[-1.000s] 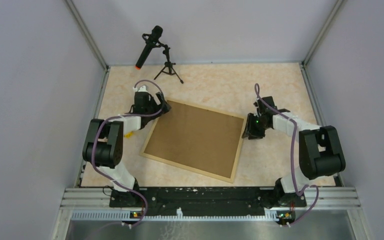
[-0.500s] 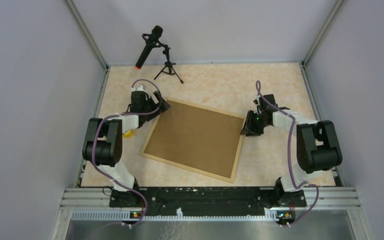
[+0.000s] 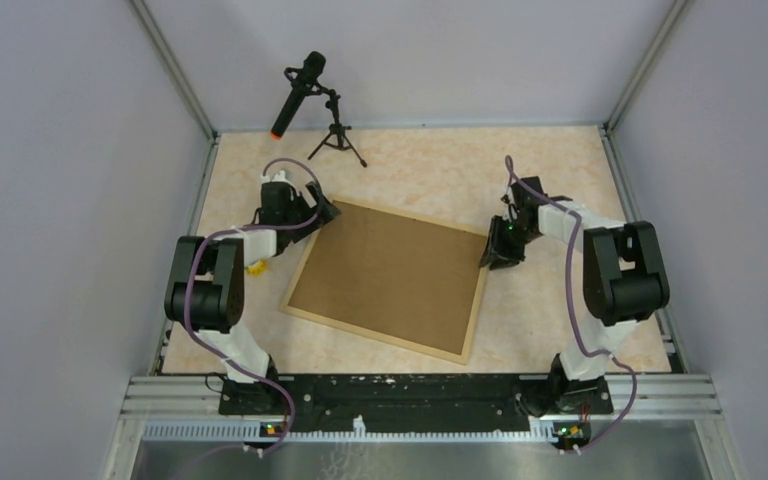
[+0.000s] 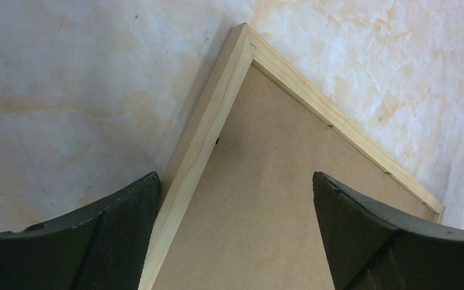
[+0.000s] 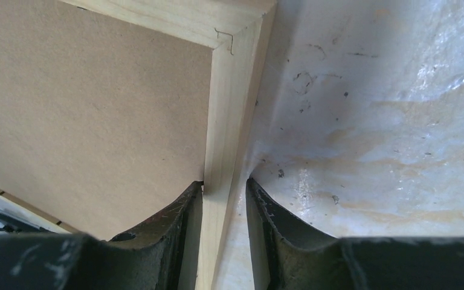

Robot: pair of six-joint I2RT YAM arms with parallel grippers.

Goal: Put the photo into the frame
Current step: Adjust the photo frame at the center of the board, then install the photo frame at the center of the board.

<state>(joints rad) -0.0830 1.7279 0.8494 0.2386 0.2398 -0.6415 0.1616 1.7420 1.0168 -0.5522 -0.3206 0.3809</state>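
The frame (image 3: 370, 337) lies flat and face down near the middle of the tabletop (image 3: 430, 170), turned slightly askew, its thin rails of pale natural wood meeting in neat corner joints. A plain brown backing board (image 3: 390, 275) fills the opening from rail to rail and sits just below the level of the wood. The photo is not visible in any view; it may lie beneath the board, but the views cannot confirm this. The right end effector (image 5: 223, 193) pinches the frame's right rail just short of the far right corner, one finger on the board side and one on the tabletop side, a hold that appears intended to steady or shift the frame. The left end effector (image 4: 234, 181) hovers at the far left corner with its fingers spread wide, one outside the left rail above the tabletop and the other above the board, gripping nothing; the position suggests readiness to brace or take that corner. A microphone on a small tripod (image 3: 305, 100) stands well apart at the far edge.
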